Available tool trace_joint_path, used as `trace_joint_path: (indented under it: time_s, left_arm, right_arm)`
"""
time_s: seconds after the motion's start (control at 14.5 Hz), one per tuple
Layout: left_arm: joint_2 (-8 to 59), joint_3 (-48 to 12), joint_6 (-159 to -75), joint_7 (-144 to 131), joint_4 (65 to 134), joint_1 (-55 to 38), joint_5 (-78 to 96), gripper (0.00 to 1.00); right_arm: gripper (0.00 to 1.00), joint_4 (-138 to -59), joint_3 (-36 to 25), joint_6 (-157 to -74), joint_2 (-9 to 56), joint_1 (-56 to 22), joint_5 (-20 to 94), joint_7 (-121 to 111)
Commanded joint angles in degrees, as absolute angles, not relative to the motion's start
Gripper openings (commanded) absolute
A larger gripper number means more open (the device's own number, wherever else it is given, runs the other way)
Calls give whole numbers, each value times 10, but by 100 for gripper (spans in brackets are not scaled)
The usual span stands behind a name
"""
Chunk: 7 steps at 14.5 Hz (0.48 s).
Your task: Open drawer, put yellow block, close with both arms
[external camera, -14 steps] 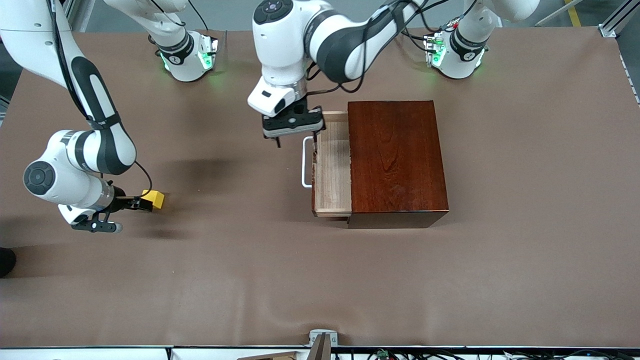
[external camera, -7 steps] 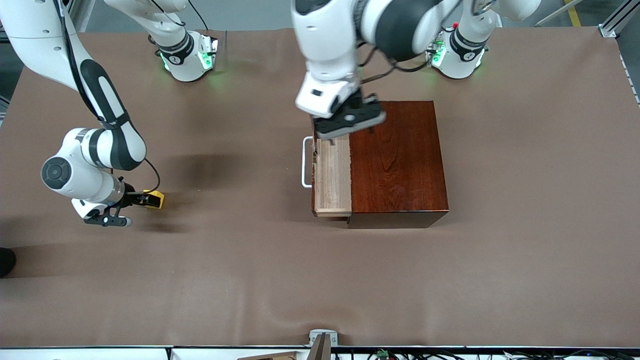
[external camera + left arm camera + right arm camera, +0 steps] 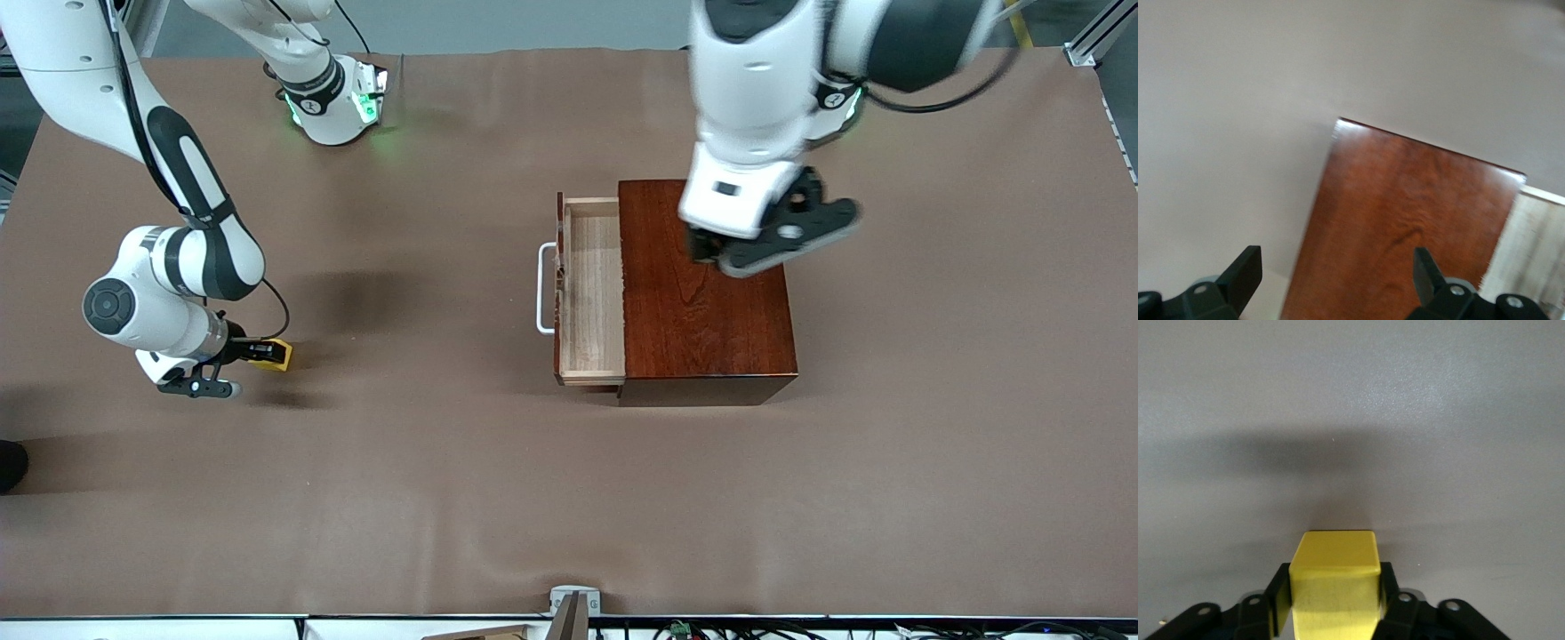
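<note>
A: While the drawer (image 3: 591, 293) is standing pulled out of the dark box (image 3: 707, 289), where is the block sitting in the front view?

B: The yellow block (image 3: 271, 354) is resting on the counter (image 3: 444, 462) toward the right arm's end, well apart from the drawer, with the right tool (image 3: 258, 354) clamping it. The left tool (image 3: 773, 238) is hanging over the box.

A: And the left wrist view?

B: The left tool (image 3: 1338, 280) is showing its fingers spread wide, holding nothing.

A: The right wrist view?

B: Fingers (image 3: 1279, 600) are pressing the block's (image 3: 1335, 587) flat sides. It's looking light, rigid and smooth-faced, so I'd judge this grip to be sound.
</note>
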<state>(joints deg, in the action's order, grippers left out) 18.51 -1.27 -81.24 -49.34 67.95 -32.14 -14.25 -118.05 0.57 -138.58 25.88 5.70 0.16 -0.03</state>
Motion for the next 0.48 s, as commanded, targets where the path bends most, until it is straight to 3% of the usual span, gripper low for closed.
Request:
trace_joint_path:
  time_s: [0.0, 0.21, 0.41]
  left_arm:
    - [155, -22, -797, -467, 700, -286, -126, 100]
    - [128, -23, -799, -446, 714, -260, -123, 100]
    - [94, -23, -814, -360, 750, -218, -112, 100]
  right_arm:
    - [21, -1192, 13, -1385, 246, 62, 11, -1]
    - [9, -1190, 17, -1367, 235, 59, 10, -2]
    - [5, -1187, 17, -1350, 210, 37, 11, 7]
